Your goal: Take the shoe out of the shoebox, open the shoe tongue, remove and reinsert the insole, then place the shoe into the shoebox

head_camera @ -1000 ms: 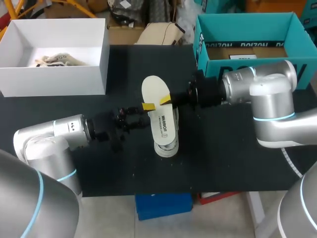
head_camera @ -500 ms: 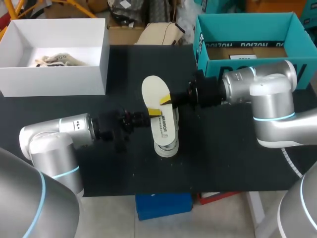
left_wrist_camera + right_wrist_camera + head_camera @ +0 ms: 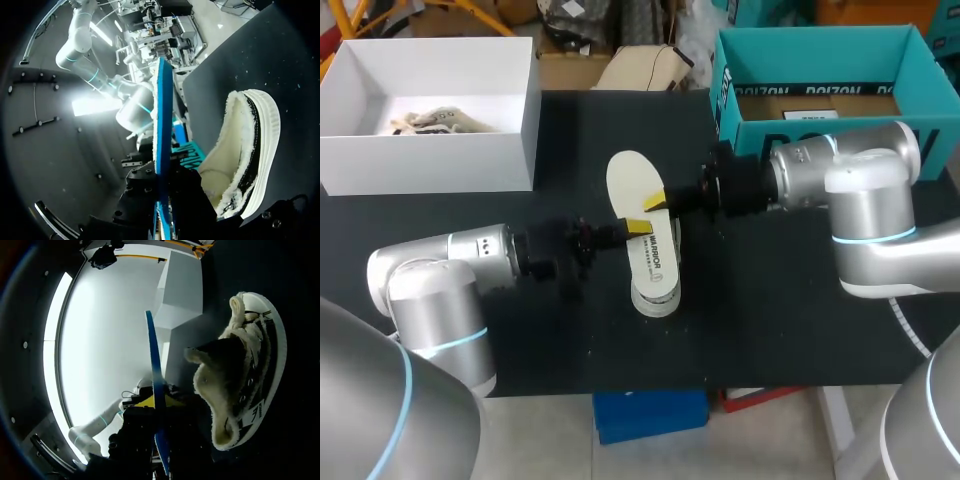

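The insole (image 3: 632,180) is held in the air above the shoe (image 3: 658,298), near the middle of the black table (image 3: 770,330). It is gripped from two sides. The left gripper (image 3: 638,229) is closed on its left edge, with one finger on each face. The right gripper (image 3: 655,201) is closed on its right edge, slightly farther away. In both wrist views the insole is seen edge-on between the fingers, and a blue underside is shown.

The shoe is positioned on its sole directly below the insole and is largely covered by it in the head view. A fleecy lining and a thick white sole are visible in the wrist views.

A white box (image 3: 528,125) containing another shoe (image 3: 435,122) is located at the far left. A teal box (image 3: 725,95) is located at the far right.
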You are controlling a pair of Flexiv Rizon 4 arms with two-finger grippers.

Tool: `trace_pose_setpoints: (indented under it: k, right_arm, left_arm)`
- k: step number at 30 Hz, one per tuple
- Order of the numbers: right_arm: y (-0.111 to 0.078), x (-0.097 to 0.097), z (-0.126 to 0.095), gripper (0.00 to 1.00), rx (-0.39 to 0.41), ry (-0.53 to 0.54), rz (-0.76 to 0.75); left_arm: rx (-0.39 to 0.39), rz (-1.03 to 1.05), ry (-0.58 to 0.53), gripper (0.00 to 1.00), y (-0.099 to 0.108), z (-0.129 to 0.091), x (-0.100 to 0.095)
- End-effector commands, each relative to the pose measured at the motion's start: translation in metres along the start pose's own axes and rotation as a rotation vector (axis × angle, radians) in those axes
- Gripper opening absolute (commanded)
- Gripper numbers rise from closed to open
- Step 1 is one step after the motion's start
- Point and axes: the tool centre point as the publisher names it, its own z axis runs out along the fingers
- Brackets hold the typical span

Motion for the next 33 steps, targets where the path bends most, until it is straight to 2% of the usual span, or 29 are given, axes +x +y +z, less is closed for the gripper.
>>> trace_pose_setpoints:
  k: [1,6,7,9,16,21,33]
  right_arm:
    - [-0.001,0.001,0.002,0.0,0.001,-0.001,0.001]
    - [0.0,0.002,0.001,0.0,0.0,-0.005,-0.001]
    - [0.0,0.003,0.0,0.22,-0.003,-0.009,-0.001]
    - [0.001,0.005,-0.003,1.0,-0.013,-0.02,-0.001]
    - [0.001,0.013,-0.017,1.0,-0.026,-0.071,-0.013]
    - [-0.003,0.017,-0.03,1.0,-0.038,-0.107,-0.017]
    - [-0.013,0.024,-0.063,1.0,-0.071,-0.216,-0.016]
  left_arm:
    - [-0.001,0.002,0.005,0.0,0.0,0.003,0.0]
    - [-0.001,0.002,0.005,0.0,0.0,0.003,0.0]
    - [-0.001,0.002,0.005,0.0,0.0,0.003,0.0]
    - [-0.001,0.002,0.005,0.0,0.0,0.003,0.0]
    - [-0.001,0.002,0.005,0.0,0.0,0.003,0.0]
    - [-0.016,-0.014,0.058,0.0,-0.008,-0.009,-0.002]
    - [0.044,-0.085,0.146,0.0,-0.03,-0.032,-0.006]
